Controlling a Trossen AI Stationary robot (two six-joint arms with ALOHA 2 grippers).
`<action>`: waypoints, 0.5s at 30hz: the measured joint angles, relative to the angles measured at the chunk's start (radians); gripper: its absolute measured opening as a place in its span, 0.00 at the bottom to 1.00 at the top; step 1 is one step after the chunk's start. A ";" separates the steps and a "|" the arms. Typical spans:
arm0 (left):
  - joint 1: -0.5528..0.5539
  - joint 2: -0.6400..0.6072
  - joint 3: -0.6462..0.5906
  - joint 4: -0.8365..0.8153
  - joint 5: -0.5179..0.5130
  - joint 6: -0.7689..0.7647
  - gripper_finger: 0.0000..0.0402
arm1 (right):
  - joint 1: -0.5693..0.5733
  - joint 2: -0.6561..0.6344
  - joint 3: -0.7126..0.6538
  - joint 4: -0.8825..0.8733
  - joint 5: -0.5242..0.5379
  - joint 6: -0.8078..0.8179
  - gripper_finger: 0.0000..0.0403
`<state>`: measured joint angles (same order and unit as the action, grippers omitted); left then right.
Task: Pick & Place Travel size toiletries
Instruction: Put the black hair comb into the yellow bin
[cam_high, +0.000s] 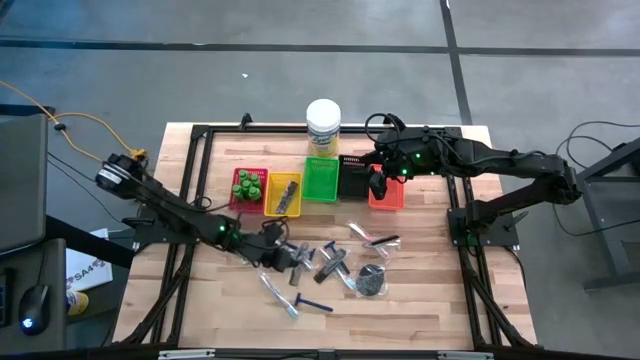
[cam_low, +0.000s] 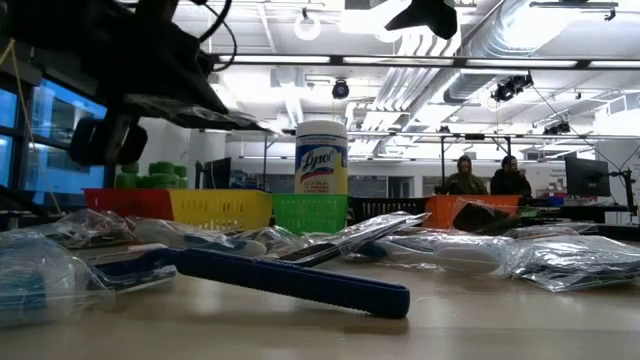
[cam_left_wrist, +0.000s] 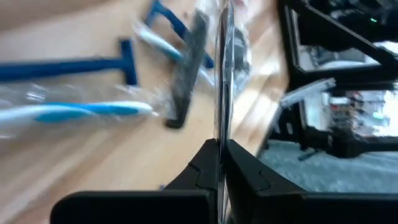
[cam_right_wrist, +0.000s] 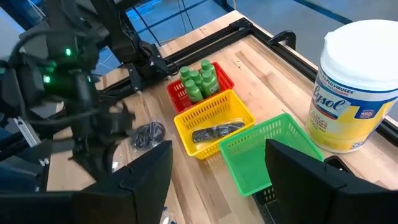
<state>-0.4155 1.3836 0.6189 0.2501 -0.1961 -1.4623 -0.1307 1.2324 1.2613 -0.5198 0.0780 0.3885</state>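
Left gripper (cam_high: 277, 252): I see its fingers (cam_left_wrist: 198, 169) pressed together on the edge of a thin clear-wrapped packet (cam_left_wrist: 222, 74), which runs straight out from the fingertips along the gripper's own line. What is inside the wrap I cannot tell.

Key relation: the loose toiletries lie in a scatter on the wooden table (cam_high: 420, 310) just right of my left gripper — the row of trays sits beyond it, toward the far edge, so the carry goes away from the near edge. The left arm is the nearer one to the pile.

Loose items: a blue razor (cam_left_wrist: 68, 65) lies with its handle roughly crosswise to the gripper's line; beside it a sleeved blue-and-white stick (cam_left_wrist: 74, 112) and a grey flat piece (cam_left_wrist: 186, 74). A dark shiny round bundle (cam_high: 372, 281) rests at the right end of the scatter.

Red tray (cam_right_wrist: 177, 93): holds the green pots (cam_right_wrist: 198, 79), standing upright.

Yellow tray (cam_right_wrist: 211, 106): holds one dark wrapped item (cam_right_wrist: 214, 132).

Green tray (cam_right_wrist: 261, 140): I see nothing in it.

Black tray (cam_high: 354, 181): contents too dark to tell.

Orange tray (cam_high: 395, 196): partly hidden under the right arm — contents unclear.

Lysol jar (cam_high: 323, 128): upright behind the green tray.

Right gripper (cam_high: 380, 185): fingers apart, holding nothing, hanging over the black and orange trays.
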 joint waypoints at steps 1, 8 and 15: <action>0.005 -0.027 -0.001 -0.033 -0.013 0.006 0.01 | 0.000 0.000 0.000 0.000 0.000 0.000 0.61; 0.092 -0.194 0.000 -0.171 -0.064 0.100 0.01 | 0.000 0.000 0.000 0.000 0.000 0.000 0.61; 0.253 -0.237 0.005 -0.203 -0.029 0.214 0.01 | 0.000 0.000 0.000 0.000 0.001 0.000 0.61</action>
<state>-0.1625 1.1462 0.6239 0.0469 -0.2253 -1.2479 -0.1307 1.2324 1.2617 -0.5201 0.0788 0.3890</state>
